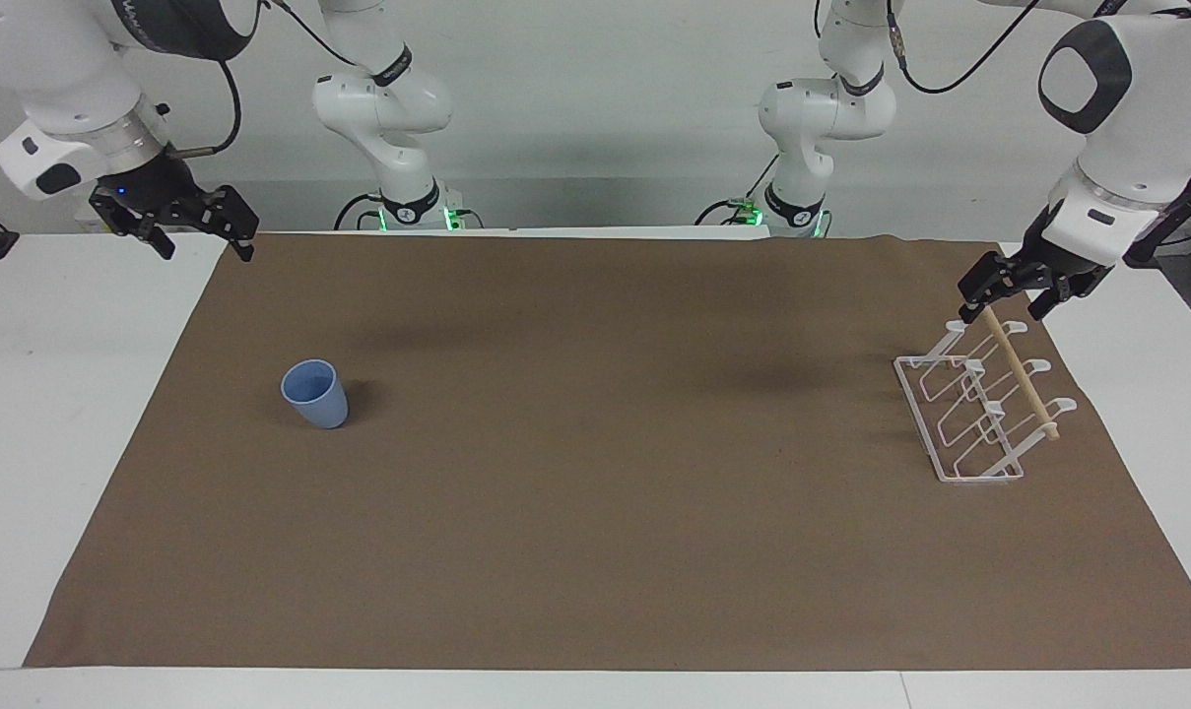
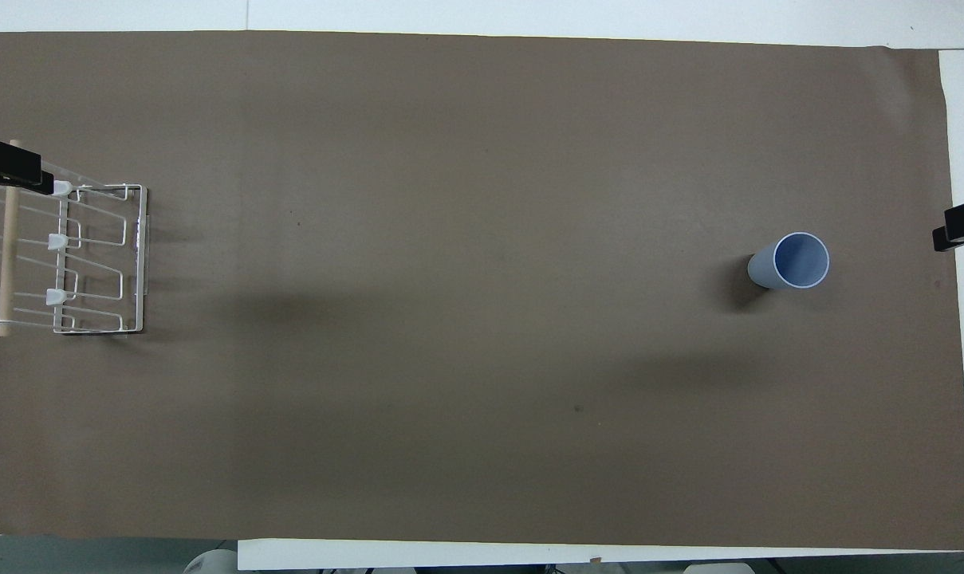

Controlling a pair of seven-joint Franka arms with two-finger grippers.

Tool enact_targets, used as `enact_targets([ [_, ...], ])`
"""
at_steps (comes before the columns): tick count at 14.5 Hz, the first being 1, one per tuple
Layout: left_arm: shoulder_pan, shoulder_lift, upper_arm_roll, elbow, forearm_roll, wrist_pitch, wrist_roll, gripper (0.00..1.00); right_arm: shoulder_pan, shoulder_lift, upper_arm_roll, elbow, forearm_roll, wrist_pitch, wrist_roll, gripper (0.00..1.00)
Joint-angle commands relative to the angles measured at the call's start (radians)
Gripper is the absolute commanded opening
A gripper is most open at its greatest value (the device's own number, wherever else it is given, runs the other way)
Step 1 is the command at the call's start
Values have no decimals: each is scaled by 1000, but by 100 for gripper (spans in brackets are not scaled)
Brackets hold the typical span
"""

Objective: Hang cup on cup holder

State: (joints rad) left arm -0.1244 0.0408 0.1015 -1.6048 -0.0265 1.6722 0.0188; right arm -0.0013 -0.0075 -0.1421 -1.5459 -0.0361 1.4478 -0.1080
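the matte blue cup (image 1: 315, 393) sits upright on the brown tabletop (image 1: 595, 512) toward the right arm's end, well apart from the white wire cup holder (image 1: 979, 414) with its wooden dowel (image 1: 1021, 372). right tool (image 1: 193, 228) hangs over the tabletop's edge, fingers spread wide; left tool (image 1: 1011, 298) hovers over the holder, also spread and empty. i'd pinch the tapered cup near its rim, since smooth plastic could slip, then flip it over a slanted prong.

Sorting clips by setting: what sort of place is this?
Probably a robotics lab, not a kitchen: four arms on a white table with a brown mat holding only a cup and a cup holder, cables trailing along a bare wall.
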Motion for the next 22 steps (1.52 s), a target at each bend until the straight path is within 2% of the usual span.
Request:
enact_targets([
  [1,9,-25,1,-26,0,-11,0,100,0,9,3,21,-11,-23,8,100],
  [4,6,-25,3,-20,0,-8,-5,100,0,6,1,10,-5,-1,27,100],
  [6,8,-27,3,-20,0,-11,-5,100,3,0,6,-17,-8,52,115,100],
  [9,6,-27,3,-18,0,-8,-6,100,3,-68,9,-198,-5,199,99,100],
  [14,0,-29,1,-17,0,-6,-2,100,-11,-62,9,-445,2,454,-91,100],
  [17,0,-29,1,-17,0,-5,1,100,-14,-46,7,-580,76,618,-157,100],
  [20,3,-30,1,-18,0,-9,1,100,-26,30,7,-603,76,715,-329,100],
  [22,3,-29,3,-18,0,-2,0,100,-31,58,7,-605,76,764,-377,96],
])
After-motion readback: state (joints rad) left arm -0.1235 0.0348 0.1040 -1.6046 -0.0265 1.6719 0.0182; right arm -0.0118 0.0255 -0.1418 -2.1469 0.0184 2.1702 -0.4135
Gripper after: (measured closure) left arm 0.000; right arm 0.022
